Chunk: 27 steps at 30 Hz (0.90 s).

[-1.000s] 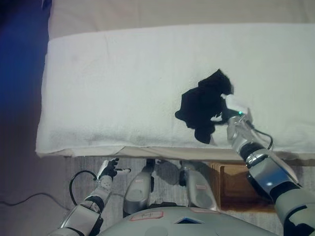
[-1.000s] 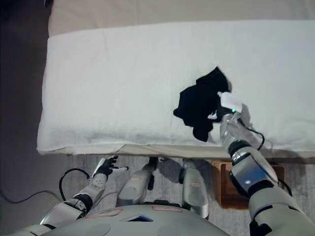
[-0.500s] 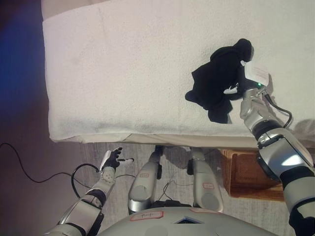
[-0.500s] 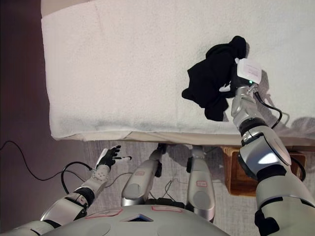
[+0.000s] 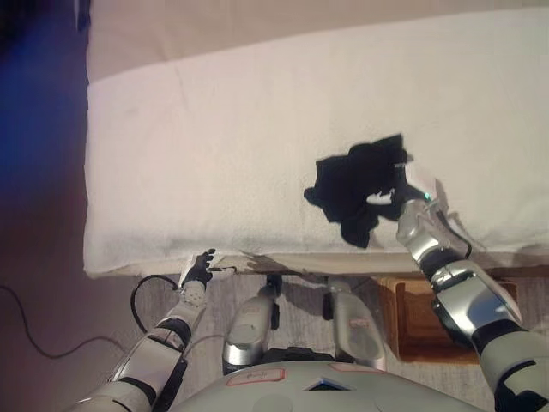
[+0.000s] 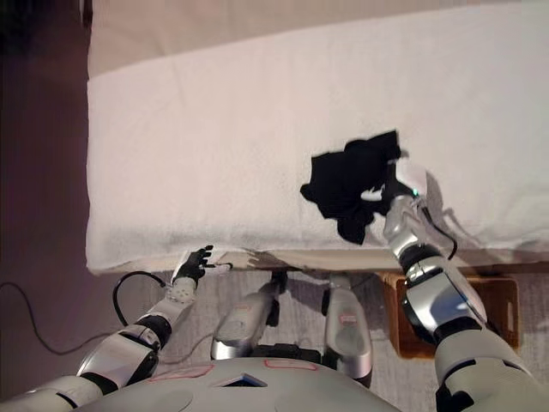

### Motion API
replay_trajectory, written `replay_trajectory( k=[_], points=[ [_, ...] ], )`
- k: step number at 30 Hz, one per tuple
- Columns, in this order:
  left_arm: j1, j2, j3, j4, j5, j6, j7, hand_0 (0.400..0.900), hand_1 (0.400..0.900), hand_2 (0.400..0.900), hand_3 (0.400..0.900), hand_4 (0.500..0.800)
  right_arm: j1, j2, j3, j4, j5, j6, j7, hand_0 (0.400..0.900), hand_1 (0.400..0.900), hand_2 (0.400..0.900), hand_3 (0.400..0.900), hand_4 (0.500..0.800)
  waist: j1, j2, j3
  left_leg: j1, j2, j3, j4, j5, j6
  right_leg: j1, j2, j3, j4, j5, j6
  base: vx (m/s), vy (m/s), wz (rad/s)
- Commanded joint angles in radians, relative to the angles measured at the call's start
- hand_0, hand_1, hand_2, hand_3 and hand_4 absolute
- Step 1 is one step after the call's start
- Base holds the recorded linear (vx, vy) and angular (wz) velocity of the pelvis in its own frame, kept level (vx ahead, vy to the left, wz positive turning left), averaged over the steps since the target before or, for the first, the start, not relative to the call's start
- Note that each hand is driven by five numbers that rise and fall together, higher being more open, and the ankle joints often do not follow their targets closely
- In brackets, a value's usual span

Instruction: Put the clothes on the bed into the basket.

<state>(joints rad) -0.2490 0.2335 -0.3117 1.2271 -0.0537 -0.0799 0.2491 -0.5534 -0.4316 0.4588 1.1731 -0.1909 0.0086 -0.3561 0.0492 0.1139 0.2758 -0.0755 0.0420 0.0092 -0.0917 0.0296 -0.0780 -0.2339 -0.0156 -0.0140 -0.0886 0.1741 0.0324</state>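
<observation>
One black garment on one bed, right hand at its right side.

The garment lies bunched near the bed's front edge. The right hand reaches into it; I cannot tell its finger state. The left hand hangs at the edge, fingers loosely spread, empty. One wooden basket sits on the floor.

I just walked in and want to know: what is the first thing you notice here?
A black piece of clothing stands out, crumpled on the white bed near its front edge. The robot's right hand is at the cloth's right side, partly hidden in it. Lower down, a brown wooden basket sits on the floor on the right, and the left hand hangs by the bed's front edge with fingers spread.
</observation>
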Motion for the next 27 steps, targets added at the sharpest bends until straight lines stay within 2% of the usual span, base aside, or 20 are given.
replay_trajectory(
  k=[1, 4, 5, 7, 8, 9, 10, 11, 12, 13, 14, 16, 18, 19, 20, 21, 23, 24, 25, 27],
  points=[
    [0.024, 0.042, -0.012, 0.133, 0.034, 0.011, 0.01, 0.9, 0.9, 0.9, 0.9, 0.8, 0.079, -0.057, -0.053, 0.057, 0.055, -0.004, -0.017, 0.4, 0.4, 0.4, 0.4, 0.5, -0.07, -0.043, -0.136, 0.063, -0.043, 0.081, 0.004, -0.079, 0.034, 0.065, 0.004, 0.091, 0.001, -0.085, 0.035, -0.02, 0.02, -0.59],
    [0.017, 0.057, -0.008, 0.125, 0.055, 0.018, 0.003, 0.9, 0.9, 0.9, 0.9, 0.8, 0.127, -0.095, -0.103, 0.047, 0.063, -0.005, -0.008, 0.4, 0.4, 0.4, 0.4, 0.5, -0.113, -0.045, -0.155, 0.145, -0.032, 0.123, 0.004, -0.097, 0.034, 0.096, 0.026, 0.121, 0.074, -0.131, 0.027, -0.03, -0.038, -0.39],
    [0.013, 0.065, -0.005, 0.12, 0.061, 0.02, 0.002, 0.9, 0.9, 0.9, 0.9, 0.8, 0.147, -0.111, -0.125, 0.045, 0.071, -0.005, -0.001, 0.4, 0.4, 0.4, 0.4, 0.5, -0.131, -0.05, -0.159, 0.149, -0.028, 0.135, 0.074, -0.101, 0.028, 0.111, 0.034, 0.139, 0.088, -0.141, 0.022, -0.02, -0.09, -0.44],
    [0.02, 0.076, 0.003, 0.105, 0.071, 0.022, -0.004, 0.9, 0.9, 0.9, 0.9, 0.8, 0.173, -0.128, -0.145, 0.027, 0.071, -0.001, 0.005, 0.4, 0.4, 0.4, 0.4, 0.5, -0.146, -0.071, -0.162, 0.089, -0.019, 0.152, 0.347, -0.061, 0.004, 0.153, 0.04, 0.156, 0.089, -0.142, 0.007, -0.05, -0.124, -0.59],
    [0.024, 0.085, 0.004, 0.089, 0.07, 0.023, -0.005, 0.9, 0.9, 0.9, 0.9, 0.8, 0.185, -0.143, -0.158, 0.013, 0.076, -0.004, 0.003, 0.4, 0.4, 0.4, 0.4, 0.5, -0.142, -0.092, -0.146, 0.018, -0.03, 0.123, 0.512, -0.03, -0.006, 0.167, 0.041, 0.166, 0.103, -0.138, -0.002, -0.17, -0.127, -1.47],
    [0.032, 0.093, 0.006, 0.076, 0.069, 0.018, -0.001, 0.9, 0.9, 0.9, 0.9, 0.8, 0.184, -0.156, -0.17, 0.0, 0.087, -0.004, -0.001, 0.4, 0.4, 0.4, 0.4, 0.5, -0.124, -0.121, -0.121, -0.062, -0.076, 0.063, 0.644, -0.012, 0.0, 0.183, 0.054, 0.218, 0.125, -0.137, -0.01, -0.15, -0.081, -1.28],
    [0.032, 0.093, 0.006, 0.076, 0.069, 0.018, -0.001, 0.9, 0.9, 0.9, 0.9, 0.8, 0.184, -0.156, -0.17, 0.0, 0.087, -0.004, -0.001, 0.4, 0.4, 0.4, 0.4, 0.5, -0.123, -0.122, -0.124, -0.066, -0.077, 0.064, 0.643, -0.01, 0.0, 0.179, 0.053, 0.22, 0.126, -0.136, -0.01, -0.12, -0.019, -1.47],
    [0.041, 0.096, 0.012, 0.076, 0.065, 0.016, 0.001, 0.9, 0.9, 0.9, 0.9, 0.8, 0.19, -0.168, -0.179, -0.001, 0.091, -0.004, -0.001, 0.4, 0.4, 0.4, 0.4, 0.5, -0.114, -0.131, -0.126, -0.087, -0.082, 0.057, 0.605, -0.021, 0.012, 0.186, 0.052, 0.249, 0.128, -0.133, -0.003, 0.11, 0.059, -1.73],
    [0.059, 0.097, 0.021, 0.072, 0.06, 0.01, 0.008, 0.9, 0.9, 0.9, 0.9, 0.8, 0.187, -0.182, -0.175, -0.003, 0.09, -0.008, 0.006, 0.4, 0.4, 0.4, 0.4, 0.5, -0.09, -0.132, -0.141, -0.052, -0.111, -0.02, 0.41, -0.057, 0.043, 0.214, 0.067, 0.327, 0.133, -0.131, 0.022, 0.11, 0.058, -1.74],
    [0.059, 0.097, 0.021, 0.072, 0.06, 0.01, 0.008, 0.9, 0.9, 0.9, 0.9, 0.8, 0.187, -0.182, -0.175, -0.003, 0.09, -0.007, 0.006, 0.4, 0.4, 0.4, 0.4, 0.5, -0.089, -0.133, -0.142, -0.05, -0.112, -0.019, 0.405, -0.054, 0.043, 0.212, 0.065, 0.329, 0.132, -0.129, 0.022, 0.26, 0.144, -2.16],
    [0.063, 0.1, 0.027, 0.07, 0.049, 0.006, 0.013, 0.9, 0.9, 0.9, 0.9, 0.8, 0.168, -0.205, -0.161, -0.007, 0.075, -0.003, 0.016, 0.4, 0.4, 0.4, 0.4, 0.5, -0.081, -0.113, -0.159, -0.024, -0.105, -0.068, 0.229, -0.028, 0.052, 0.244, 0.081, 0.393, 0.128, -0.14, 0.036, 0.17, 0.119, -1.24],
    [0.058, 0.102, 0.029, 0.073, 0.048, 0.005, 0.008, 0.9, 0.9, 0.9, 0.9, 0.8, 0.158, -0.211, -0.152, -0.004, 0.068, -0.001, 0.032, 0.4, 0.4, 0.4, 0.4, 0.5, -0.08, -0.105, -0.168, 0.016, -0.095, -0.043, 0.185, -0.031, 0.055, 0.248, 0.086, 0.406, 0.122, -0.141, 0.038, 0.13, 0.133, -1.11],
    [0.053, 0.085, 0.025, 0.073, 0.043, 0.003, 0.012, 0.9, 0.9, 0.9, 0.9, 0.8, 0.098, -0.22, -0.117, -0.002, 0.032, 0.011, 0.041, 0.4, 0.4, 0.4, 0.4, 0.5, -0.085, -0.079, -0.171, 0.088, -0.084, 0.04, 0.114, -0.054, 0.078, 0.233, 0.079, 0.437, 0.112, -0.115, 0.077, 0.0, 0.183, -1.58],
    [0.054, 0.085, 0.03, 0.071, 0.035, 0.0, 0.016, 0.9, 0.9, 0.9, 0.9, 0.8, 0.062, -0.208, -0.102, 0.006, 0.022, 0.013, 0.037, 0.4, 0.4, 0.4, 0.4, 0.5, -0.066, -0.075, -0.164, 0.094, -0.075, 0.083, 0.104, -0.058, 0.081, 0.204, 0.061, 0.401, 0.116, -0.1, 0.094, -0.1, 0.06, -1.95],
    [0.051, 0.09, 0.034, 0.07, 0.021, -0.004, 0.022, 0.9, 0.9, 0.9, 0.9, 0.8, 0.021, -0.189, -0.08, 0.024, 0.013, 0.013, 0.035, 0.4, 0.4, 0.4, 0.4, 0.5, -0.033, -0.069, -0.151, 0.103, -0.056, 0.131, 0.09, -0.057, 0.083, 0.163, 0.023, 0.289, 0.131, -0.095, 0.1, -0.13, 0.002, -1.71],
    [0.052, 0.1, 0.037, 0.068, 0.015, -0.007, 0.023, 0.9, 0.9, 0.9, 0.9, 0.8, -0.008, -0.169, -0.063, 0.037, 0.011, 0.008, 0.033, 0.4, 0.4, 0.4, 0.4, 0.5, -0.009, -0.06, -0.141, 0.108, -0.037, 0.155, 0.074, -0.05, 0.081, 0.135, -0.021, 0.14, 0.153, -0.114, 0.08, -0.15, -0.013, -1.06],
    [0.05, 0.121, 0.043, 0.073, 0.002, -0.005, 0.013, 0.9, 0.9, 0.9, 0.9, 0.8, -0.059, -0.144, -0.027, 0.079, -0.004, 0.009, 0.047, 0.4, 0.4, 0.4, 0.4, 0.5, 0.007, -0.05, -0.133, 0.108, -0.018, 0.17, 0.057, -0.033, 0.074, 0.127, -0.077, -0.036, 0.22, -0.16, 0.068, -0.12, -0.02, -0.42],
    [0.051, 0.134, 0.048, 0.078, -0.001, -0.002, 0.012, 0.9, 0.9, 0.9, 0.9, 0.8, -0.078, -0.137, -0.014, 0.094, -0.01, 0.01, 0.05, 0.4, 0.4, 0.4, 0.4, 0.5, 0.014, -0.048, -0.136, 0.109, -0.011, 0.175, 0.052, -0.026, 0.072, 0.134, -0.086, -0.056, 0.248, -0.174, 0.066, -0.05, -0.052, -0.25],
    [0.045, 0.148, 0.056, 0.085, -0.007, -0.001, 0.009, 0.9, 0.9, 0.9, 0.9, 0.8, -0.105, -0.131, 0.002, 0.102, -0.012, 0.011, 0.054, 0.4, 0.4, 0.4, 0.4, 0.5, 0.015, -0.049, -0.134, 0.114, -0.007, 0.172, 0.046, -0.02, 0.069, 0.13, -0.086, -0.046, 0.279, -0.18, 0.065, 0.01, -0.074, -0.12],
    [0.03, 0.162, 0.073, 0.104, -0.01, 0.003, 0.011, 0.9, 0.9, 0.9, 0.9, 0.8, -0.103, -0.112, 0.007, 0.113, -0.013, 0.014, 0.053, 0.4, 0.4, 0.4, 0.4, 0.5, 0.03, -0.071, -0.148, 0.118, -0.021, 0.17, 0.032, -0.018, 0.06, 0.198, -0.096, -0.066, 0.163, -0.17, 0.063, 0.03, -0.134, 0.02]
  ],
)
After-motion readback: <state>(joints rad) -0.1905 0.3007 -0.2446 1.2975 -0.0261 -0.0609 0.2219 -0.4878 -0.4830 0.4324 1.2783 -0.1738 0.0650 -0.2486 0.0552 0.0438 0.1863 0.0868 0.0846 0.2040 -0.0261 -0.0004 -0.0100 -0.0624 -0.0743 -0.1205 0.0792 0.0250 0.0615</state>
